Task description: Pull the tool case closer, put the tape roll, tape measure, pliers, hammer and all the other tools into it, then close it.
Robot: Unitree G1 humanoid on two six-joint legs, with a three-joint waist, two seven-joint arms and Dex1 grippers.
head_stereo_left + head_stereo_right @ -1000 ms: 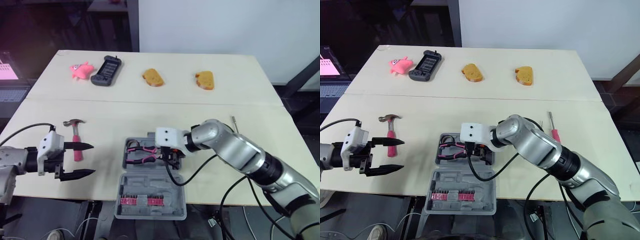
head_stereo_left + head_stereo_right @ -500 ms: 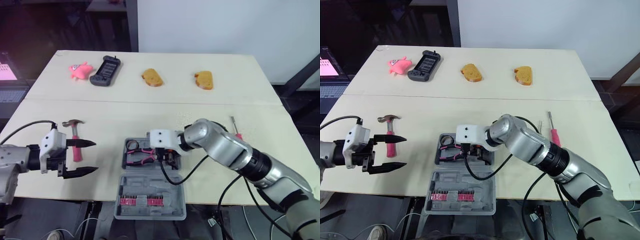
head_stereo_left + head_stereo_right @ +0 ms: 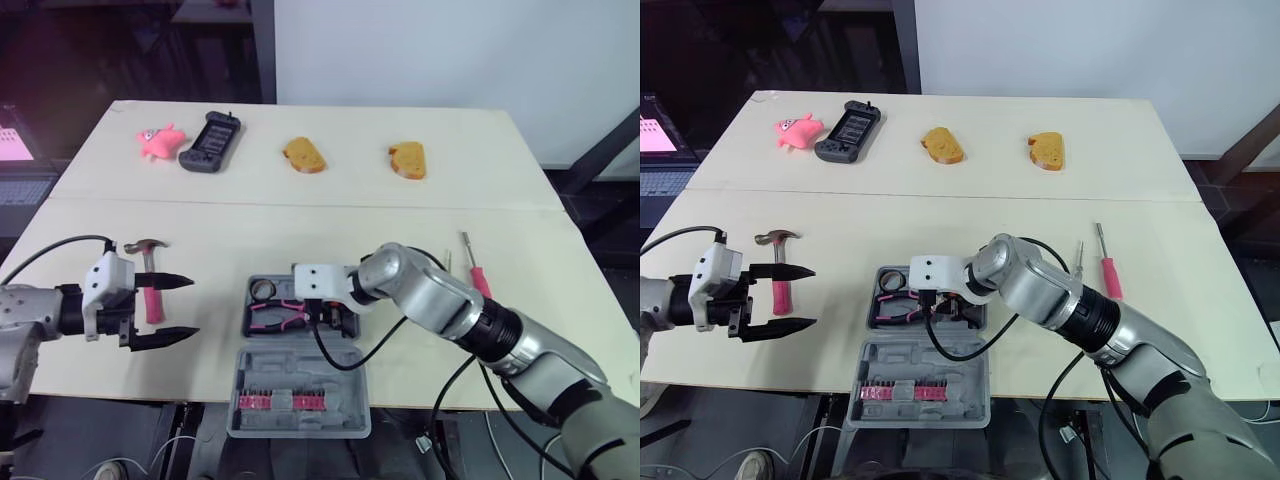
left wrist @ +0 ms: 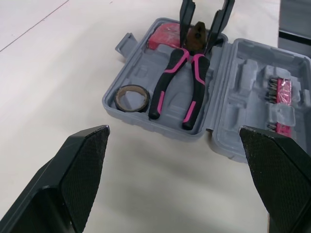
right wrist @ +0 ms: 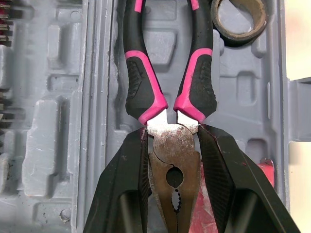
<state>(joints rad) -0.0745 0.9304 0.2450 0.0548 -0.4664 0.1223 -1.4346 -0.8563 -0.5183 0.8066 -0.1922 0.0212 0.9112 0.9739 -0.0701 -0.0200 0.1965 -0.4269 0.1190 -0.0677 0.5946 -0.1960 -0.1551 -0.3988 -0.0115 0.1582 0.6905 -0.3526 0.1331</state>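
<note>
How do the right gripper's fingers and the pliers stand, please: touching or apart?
Touching. In the right wrist view the right gripper clamps the pliers, fingers flush against the head.

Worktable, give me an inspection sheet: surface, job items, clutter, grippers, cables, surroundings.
Surface: pale table, seam across the middle.
Job's things: tool case open at the near edge, tape roll and pliers lying in it; hammer and screwdriver out on the table.
Clutter: pink toy, game controller, two bread slices along the far side.
Grippers: left gripper open beside the hammer; right gripper shut on the pliers' head.
Cables: black cable from the right wrist loops over the case; another trails from the left wrist.
Surroundings: white wall beyond; screen at far left.
</note>
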